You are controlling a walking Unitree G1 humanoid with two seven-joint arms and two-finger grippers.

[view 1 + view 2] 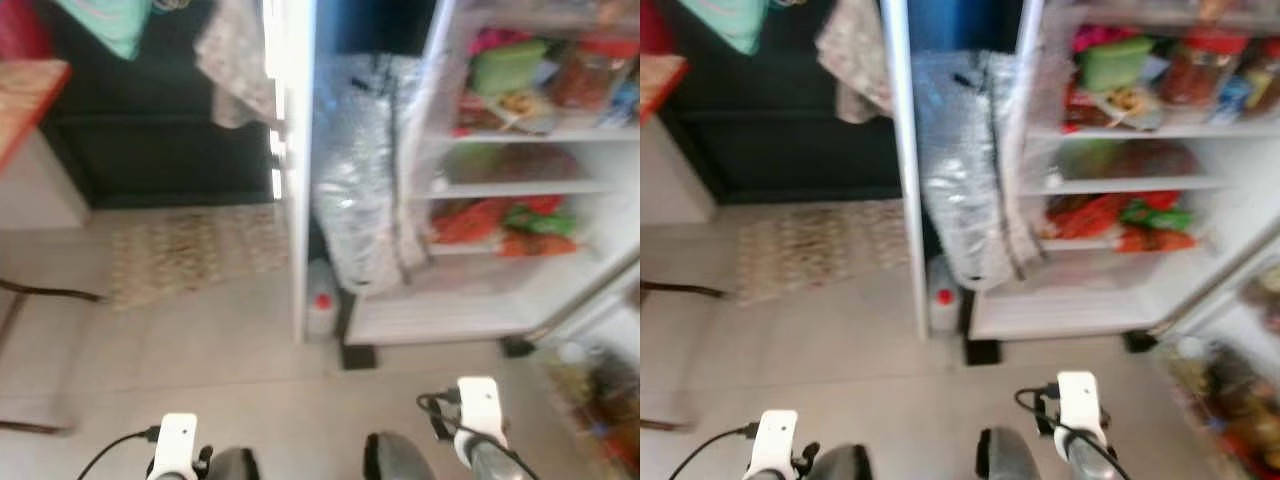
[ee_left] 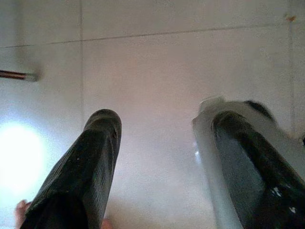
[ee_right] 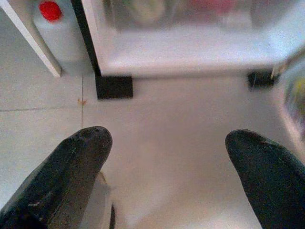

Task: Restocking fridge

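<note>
The robot faces an open white refrigerator (image 1: 500,310) whose shelves hold blurred red, green and orange packets (image 1: 500,225). A silvery plastic-wrapped bundle (image 1: 360,180) leans beside it, and a small white bottle with a red cap (image 1: 320,305) stands on the pale tiled floor (image 1: 200,360) at its foot. The left gripper (image 2: 162,162) and right gripper (image 3: 167,167) both hang low over the floor, fingers spread, carrying nothing. Risk: with blurred views, an advance could knock over the bottle or clip the door edge.

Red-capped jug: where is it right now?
The red-capped jug stands on the floor between the fridge base and a white panel, below a silvery bag.
</note>
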